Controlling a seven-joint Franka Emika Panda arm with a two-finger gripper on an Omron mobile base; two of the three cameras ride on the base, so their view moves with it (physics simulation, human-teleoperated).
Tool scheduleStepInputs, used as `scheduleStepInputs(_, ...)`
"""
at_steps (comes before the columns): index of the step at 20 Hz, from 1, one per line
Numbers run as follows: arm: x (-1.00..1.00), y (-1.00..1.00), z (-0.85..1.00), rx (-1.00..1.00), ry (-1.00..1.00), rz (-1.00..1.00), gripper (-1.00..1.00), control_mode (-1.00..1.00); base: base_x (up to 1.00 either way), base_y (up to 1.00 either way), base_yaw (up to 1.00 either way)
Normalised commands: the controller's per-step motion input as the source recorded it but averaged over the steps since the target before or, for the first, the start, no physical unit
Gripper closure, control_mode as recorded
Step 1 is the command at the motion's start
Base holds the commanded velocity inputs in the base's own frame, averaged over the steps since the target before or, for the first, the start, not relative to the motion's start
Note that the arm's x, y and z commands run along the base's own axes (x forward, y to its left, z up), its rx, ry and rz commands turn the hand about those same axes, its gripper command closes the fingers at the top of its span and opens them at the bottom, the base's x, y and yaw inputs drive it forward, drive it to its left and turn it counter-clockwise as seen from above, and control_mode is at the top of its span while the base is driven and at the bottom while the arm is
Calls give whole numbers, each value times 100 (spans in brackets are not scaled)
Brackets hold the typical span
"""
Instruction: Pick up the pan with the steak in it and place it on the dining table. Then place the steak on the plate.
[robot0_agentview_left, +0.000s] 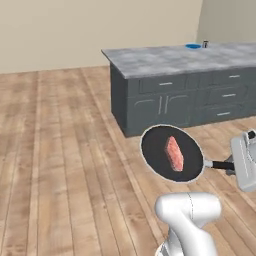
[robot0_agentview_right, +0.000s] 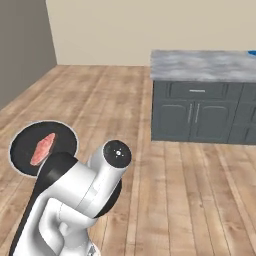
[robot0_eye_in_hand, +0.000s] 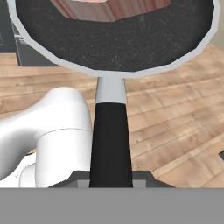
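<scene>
The pan (robot0_agentview_left: 171, 153) is carried in the air above the wooden floor (robot0_agentview_left: 60, 165), gripped by its long black handle (robot0_eye_in_hand: 110, 140). The end effector (robot0_agentview_left: 235, 166) is clenched on that handle at its far end from the bowl, as seen in the hand view, where the handle runs straight down between the fingertips. The steak (robot0_agentview_left: 174, 153) lies inside the pan, roughly at its middle, and in the left base view the pan appears tipped toward the camera.

The dining surface (robot0_agentview_left: 165, 60), a marbled top on a dark grey base, stands well apart from the pan, farther into the room and to the right. The blue plate (robot0_agentview_left: 193, 46) rests on its far edge, with a small dark mug (robot0_agentview_left: 205, 44) just beside it.

The carrying step is judged to be under way, with the setting down not yet done. Because the pan is held only at the handle's end, the weight of the bowl could make it twist in the grip. If the tilt is increased during the approach, the steak could slide over the pale rim and fall to the floor. A low approach could knock the pan against the edge of the surface, and a careless placement near the far edge could strike the plate or the mug.
</scene>
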Motion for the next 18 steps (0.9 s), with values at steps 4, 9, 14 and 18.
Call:
scheduleStepInputs(4,0,0,0,0,0,0,100,100,-18,12,46)
scheduleStepInputs(9,0,0,0,0,0,0,100,100,5,7,7)
scheduleStepInputs(14,0,0,0,0,0,0,100,100,99,11,-10)
scheduleStepInputs(18,0,0,0,0,0,0,100,100,100,15,-7)
